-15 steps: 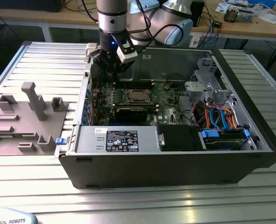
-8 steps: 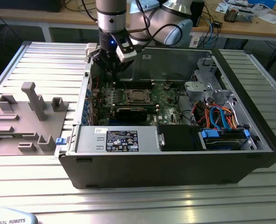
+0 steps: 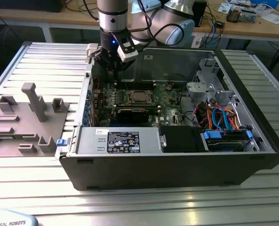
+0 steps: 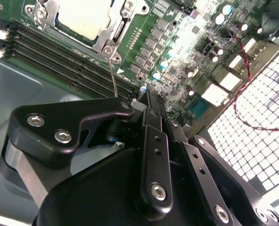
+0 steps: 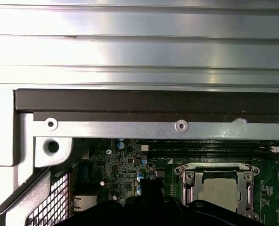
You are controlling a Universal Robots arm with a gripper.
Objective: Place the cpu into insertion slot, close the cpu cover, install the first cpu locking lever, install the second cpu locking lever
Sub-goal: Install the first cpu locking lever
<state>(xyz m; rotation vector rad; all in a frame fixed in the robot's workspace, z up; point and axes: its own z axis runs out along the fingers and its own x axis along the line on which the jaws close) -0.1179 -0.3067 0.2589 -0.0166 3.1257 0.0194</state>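
The cpu (image 3: 138, 98) lies flat in the insertion slot (image 5: 184, 190) on the green motherboard, its silver top showing in both wrist views (image 4: 83, 16) (image 5: 219, 192). The cpu cover (image 5: 214, 168) lies down around it as a silver frame (image 4: 106, 40). A thin locking lever (image 4: 113, 75) runs from the socket's corner toward my fingertips; I cannot tell whether they touch it. My gripper (image 3: 112, 69) hangs above the board at the exterior view's left of the socket. Its black fingers (image 4: 149, 122) are shut together with nothing clearly between them.
The open computer case (image 3: 177, 160) lies on a ribbed metal table. Long black memory slots (image 4: 69, 61) run beside the socket. A drive cage with coloured cables (image 3: 219, 117) fills the case's right end. A grey fixture block (image 3: 26, 120) stands outside on the left.
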